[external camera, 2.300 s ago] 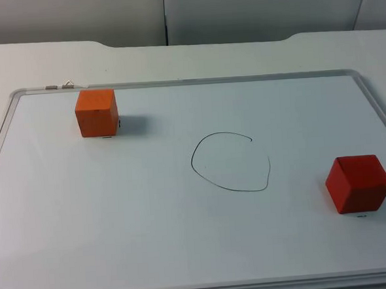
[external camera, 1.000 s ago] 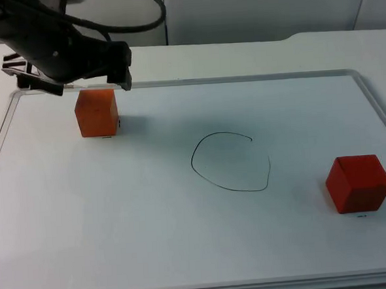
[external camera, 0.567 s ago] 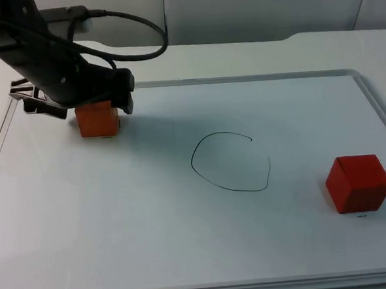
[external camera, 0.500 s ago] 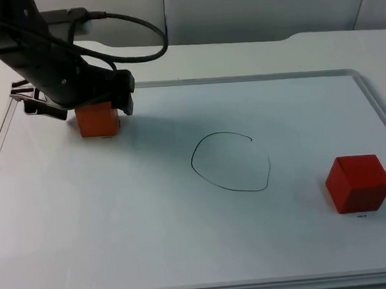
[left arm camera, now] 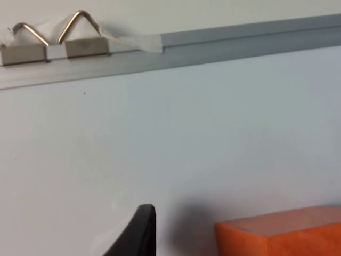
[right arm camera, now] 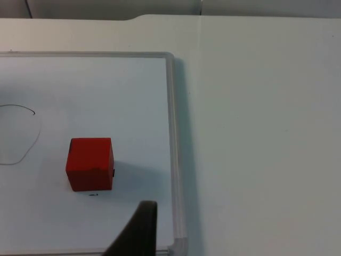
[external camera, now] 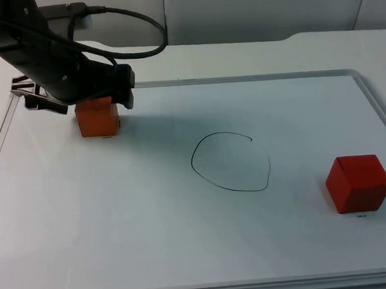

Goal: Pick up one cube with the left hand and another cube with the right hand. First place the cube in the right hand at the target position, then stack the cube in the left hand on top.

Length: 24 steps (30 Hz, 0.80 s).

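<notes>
Landmark: the hand-drawn black circle near the middle of the flat white whiteboard with a silver frame.

Left gripper is down over the orange wooden cube, far-left of the circle, close to the board's far frame edge. The black arm body covers the cube's top; cube front face and lower part stay visible, sitting on the board. The claw stands wide open, not yet gripping the cube. In the left wrist view, one black fingertip stands beside the orange cube, with a gap of bare board between them; the other finger isn't visible. Two bent metal clips sit on the frame rail beyond the cube.

Red wooden cube rests on the board, right of the circle and a bit nearer the viewer, well apart from it, near the right frame edge. Nothing touches it.

Right gripper hangs above the board's near-right corner, red cube ahead of its fingertip and apart from it. Arm waits. Claw width: cannot tell.

Inside of the circle is bare.
</notes>
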Each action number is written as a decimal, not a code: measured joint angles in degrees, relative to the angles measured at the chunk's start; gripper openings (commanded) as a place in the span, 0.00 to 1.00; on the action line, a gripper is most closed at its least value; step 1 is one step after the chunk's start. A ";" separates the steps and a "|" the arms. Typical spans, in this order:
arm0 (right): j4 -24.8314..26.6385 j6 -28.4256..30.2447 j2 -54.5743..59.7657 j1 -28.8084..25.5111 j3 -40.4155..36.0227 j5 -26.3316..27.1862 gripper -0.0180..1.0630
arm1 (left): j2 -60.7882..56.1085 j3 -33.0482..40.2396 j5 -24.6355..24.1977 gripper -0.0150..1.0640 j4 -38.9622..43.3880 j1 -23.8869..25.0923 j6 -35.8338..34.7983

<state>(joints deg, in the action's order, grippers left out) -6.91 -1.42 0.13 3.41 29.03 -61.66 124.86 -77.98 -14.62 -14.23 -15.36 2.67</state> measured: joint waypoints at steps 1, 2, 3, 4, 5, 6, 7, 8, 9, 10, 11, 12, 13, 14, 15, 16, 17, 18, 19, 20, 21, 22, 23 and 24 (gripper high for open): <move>0.00 0.00 0.00 0.00 0.00 0.00 0.99 | 0.00 0.00 0.00 0.87 0.00 0.00 0.00; 0.00 0.00 0.00 0.00 0.00 0.00 0.99 | 0.00 0.00 0.00 0.81 0.00 0.00 0.00; 0.00 0.00 0.00 0.00 0.00 0.00 0.99 | 0.10 0.00 0.00 0.75 0.00 0.00 0.00; 0.00 0.00 0.00 0.00 0.00 0.00 0.99 | 0.08 0.00 0.00 0.70 0.00 0.00 0.00; 0.00 0.00 0.00 0.00 0.00 0.00 0.99 | 0.08 0.00 0.00 0.64 0.00 0.00 0.00; 0.00 0.00 0.00 0.00 0.00 0.00 0.99 | 0.08 0.00 0.00 0.64 0.00 0.00 0.00; 0.00 0.00 0.00 0.00 0.00 0.00 0.99 | 0.08 0.00 0.00 0.60 0.00 0.00 0.00; 0.00 0.00 0.00 0.00 0.00 0.00 0.99 | 0.08 0.00 0.00 0.54 0.00 0.00 0.00; 0.00 0.00 0.00 0.00 0.00 0.00 0.99 | 0.08 0.00 0.00 0.49 0.00 0.00 0.00; 0.00 0.00 0.00 0.00 0.00 0.00 0.99 | 0.08 0.00 0.00 0.44 0.00 0.00 0.00; 0.00 0.00 0.00 0.00 0.00 0.00 0.99 | 0.08 0.00 0.14 0.44 0.00 0.00 0.10; 0.00 0.00 0.00 0.00 0.00 0.00 0.99 | 0.08 0.00 0.13 0.35 0.00 0.00 0.10; 0.00 0.00 0.00 0.00 0.00 0.00 0.99 | 0.08 0.00 0.13 0.30 0.00 0.00 0.10; 0.00 0.00 0.00 0.00 0.00 0.00 0.99 | -0.04 0.00 0.13 0.26 0.00 0.00 0.10; 0.00 0.00 0.00 0.00 0.00 0.00 0.99 | -0.04 0.00 0.13 0.23 0.00 0.00 0.10; 0.00 0.00 0.00 0.00 0.00 0.00 0.99 | -0.19 0.00 -0.42 0.23 0.00 0.00 0.10; 0.00 0.00 0.00 0.00 0.00 0.00 0.99 | -0.62 0.00 -1.32 0.22 0.00 0.00 0.10; 0.00 0.00 0.00 0.00 0.00 0.00 0.99 | -1.09 0.00 -2.51 0.22 0.00 0.00 0.10; 0.00 0.00 0.00 0.00 0.00 0.00 0.99 | -1.88 0.00 -3.83 0.22 0.00 0.00 0.10; 0.00 0.00 0.00 0.00 0.00 0.00 0.99 | -1.88 0.00 -3.83 0.22 0.00 0.00 0.10; 0.00 0.00 0.00 0.00 0.00 0.00 0.99 | -3.04 0.00 -5.10 0.22 0.00 0.00 0.10; 0.00 0.00 0.00 0.00 0.00 0.00 0.99 | -5.17 0.00 -6.59 0.22 0.00 0.00 0.10; 0.00 0.00 0.00 0.00 0.00 0.00 0.99 | -6.18 0.00 -7.05 0.22 0.00 0.00 0.10; 0.00 0.00 0.00 0.00 0.00 0.00 0.99 | -8.49 0.00 -7.99 0.22 0.00 0.00 0.10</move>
<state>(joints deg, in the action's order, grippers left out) -6.91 -1.42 0.13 3.41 29.03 -61.66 116.37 -77.98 -22.61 -14.23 -15.36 2.78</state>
